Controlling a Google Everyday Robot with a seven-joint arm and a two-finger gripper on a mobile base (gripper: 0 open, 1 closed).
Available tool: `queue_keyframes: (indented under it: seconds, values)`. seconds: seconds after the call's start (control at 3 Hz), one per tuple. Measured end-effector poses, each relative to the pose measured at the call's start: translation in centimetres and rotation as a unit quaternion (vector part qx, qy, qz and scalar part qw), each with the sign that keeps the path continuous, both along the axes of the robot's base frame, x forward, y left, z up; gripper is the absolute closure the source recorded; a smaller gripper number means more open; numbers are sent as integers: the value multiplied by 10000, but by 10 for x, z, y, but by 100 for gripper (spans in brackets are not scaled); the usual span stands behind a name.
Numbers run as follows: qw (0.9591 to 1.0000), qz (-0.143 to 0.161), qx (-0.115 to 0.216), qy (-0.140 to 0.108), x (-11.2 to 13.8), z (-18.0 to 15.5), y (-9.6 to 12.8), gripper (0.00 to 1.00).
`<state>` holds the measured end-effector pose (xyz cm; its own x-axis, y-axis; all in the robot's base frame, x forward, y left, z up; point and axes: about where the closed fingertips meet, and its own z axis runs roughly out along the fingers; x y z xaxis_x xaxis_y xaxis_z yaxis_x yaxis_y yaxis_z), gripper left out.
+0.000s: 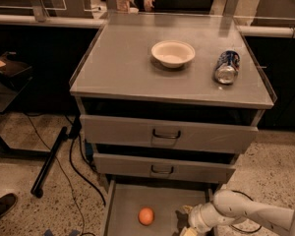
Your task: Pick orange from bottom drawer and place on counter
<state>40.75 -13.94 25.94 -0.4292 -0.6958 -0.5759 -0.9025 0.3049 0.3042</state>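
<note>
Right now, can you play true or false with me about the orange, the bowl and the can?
1. The orange lies in the open bottom drawer. True.
2. The white bowl is in the bottom drawer. False: the bowl sits on the counter.
3. The end effector is low over the bottom drawer, beside the orange and apart from it. True.
4. The can stands upright. False: the can lies on its side on the counter, near the bowl.
</note>
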Motion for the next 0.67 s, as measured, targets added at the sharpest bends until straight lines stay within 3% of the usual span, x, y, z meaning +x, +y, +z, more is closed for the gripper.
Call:
queue_keyframes:
  seconds: [0.33, 0.67]
  values:
    - [9989, -154, 336, -301, 28, -62, 28, 0]
    - [9988, -157, 351, -306, 28, -63, 29, 0]
